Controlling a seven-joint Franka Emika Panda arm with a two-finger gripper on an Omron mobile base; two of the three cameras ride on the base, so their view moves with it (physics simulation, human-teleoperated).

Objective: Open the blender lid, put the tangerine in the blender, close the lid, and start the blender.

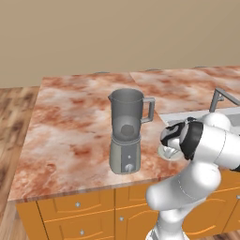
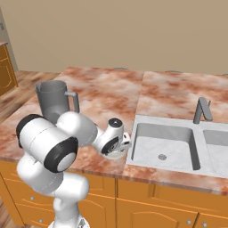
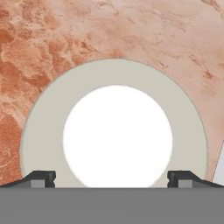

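Standing to the left of the lid on the marble counter [image 1: 70, 122], the blender [image 1: 125, 133] has an open rim, and a dark round shape sits low inside its smoky jar; that is probably the tangerine [image 1: 126, 130], though the tinted wall hides its colour. Right of the blender, between it and the sink [image 2: 167, 144], the blender lid [image 3: 43, 131] lies flat on the counter near the front edge. The gripper [image 3: 111, 179] hangs straight over the lid, looking down on it. Its two fingertips [image 3: 41, 178] stand wide apart, one at each side of the raised white centre cap [image 3: 117, 135], near the cap's lower edge in the hand view. Nothing is held between them. Being a round disc, the lid has no long axis to match, so a squeeze across the cap looks like the move this pose serves. The jar holds the fruit, judging by that shape, and the lid is still off.
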